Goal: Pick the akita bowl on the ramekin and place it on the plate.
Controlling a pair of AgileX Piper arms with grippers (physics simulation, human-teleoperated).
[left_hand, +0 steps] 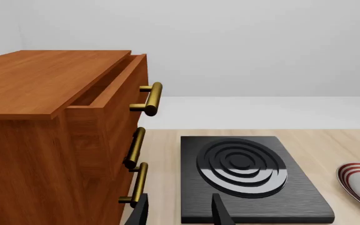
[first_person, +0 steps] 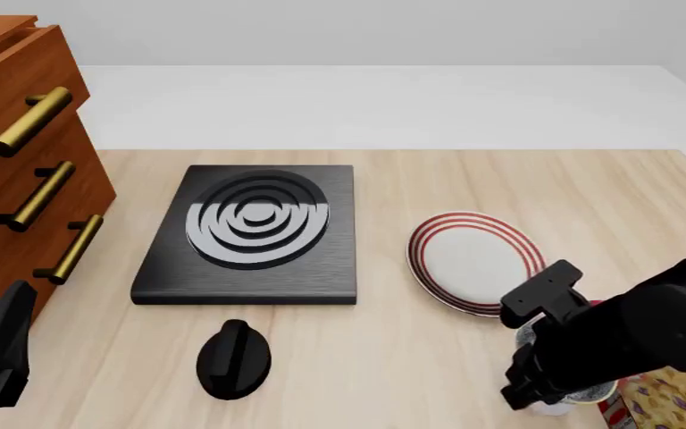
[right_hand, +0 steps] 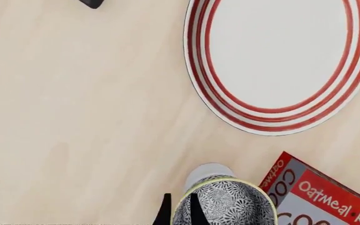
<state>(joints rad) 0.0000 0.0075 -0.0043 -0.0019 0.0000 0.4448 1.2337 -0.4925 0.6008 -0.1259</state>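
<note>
Right gripper (right_hand: 180,212) straddles the near rim of the akita bowl (right_hand: 225,206), fingers narrow, one inside and one outside, while the bowl sits on the ramekin (right_hand: 206,172), with the plate (right_hand: 280,61) just beyond, empty, far from the left arm.

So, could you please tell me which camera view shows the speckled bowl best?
The right wrist view: the speckled bowl shows its patterned inside and pale rim, sitting on the white cup. In the front view the right arm hides nearly all of it. The left wrist view does not show it.
</note>
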